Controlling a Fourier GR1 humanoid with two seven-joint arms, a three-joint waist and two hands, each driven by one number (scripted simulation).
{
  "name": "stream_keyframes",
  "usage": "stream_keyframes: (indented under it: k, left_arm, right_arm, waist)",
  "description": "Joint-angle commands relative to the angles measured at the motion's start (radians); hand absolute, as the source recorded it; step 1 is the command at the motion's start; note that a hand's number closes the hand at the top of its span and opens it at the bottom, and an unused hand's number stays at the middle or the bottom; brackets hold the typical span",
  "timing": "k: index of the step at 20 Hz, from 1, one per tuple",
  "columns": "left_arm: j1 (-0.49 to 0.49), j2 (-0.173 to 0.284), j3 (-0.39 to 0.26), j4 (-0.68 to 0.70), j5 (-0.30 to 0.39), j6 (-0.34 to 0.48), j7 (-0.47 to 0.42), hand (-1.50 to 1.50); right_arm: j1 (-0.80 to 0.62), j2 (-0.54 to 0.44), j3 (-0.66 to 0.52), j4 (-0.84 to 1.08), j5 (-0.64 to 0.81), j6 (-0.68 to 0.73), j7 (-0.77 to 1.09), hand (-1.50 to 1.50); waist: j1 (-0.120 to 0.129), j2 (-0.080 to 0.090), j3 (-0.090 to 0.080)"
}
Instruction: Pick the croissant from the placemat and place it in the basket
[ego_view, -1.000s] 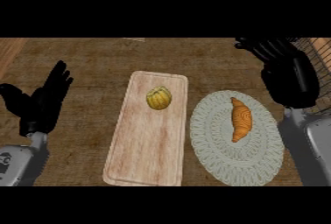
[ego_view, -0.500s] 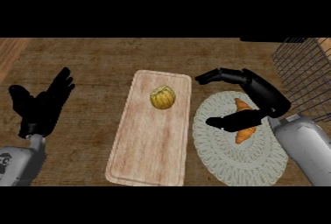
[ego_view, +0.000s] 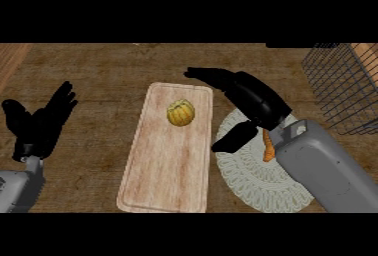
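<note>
The croissant is lying on the pale woven placemat, and only a narrow orange strip of it is showing beside the grey right forearm, which is covering the rest. The right hand is hovering over the far edge of the placemat with its fingers stretching out straight toward the wooden cutting board and its thumb pointing down near the croissant; the fingers are apart and are not closing round anything. The wire basket is standing at the far right of the counter, well apart from the placemat, and nothing is showing inside the part that is in view. A small yellow ribbed fruit is sitting on the far half of the cutting board. The left hand is resting open at the left edge, fingers up.
</note>
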Motion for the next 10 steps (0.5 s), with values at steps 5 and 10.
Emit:
stream_keyframes:
  k: [5, 10]
  left_arm:
    - [0.019, 0.005, 0.007, 0.019, 0.0, -0.023, -0.015, 0.0]
    - [-0.004, -0.035, -0.001, 0.021, -0.016, -0.003, -0.011, 0.0]
  right_arm:
    - [-0.275, -0.179, 0.045, 0.004, 0.195, 0.231, 0.441, -1.5]
    - [-0.453, -0.168, -0.068, 0.108, 0.047, 0.49, 0.572, -1.5]
  waist:
    - [-0.01, -0.012, -0.003]
    - [0.002, 0.002, 0.001]
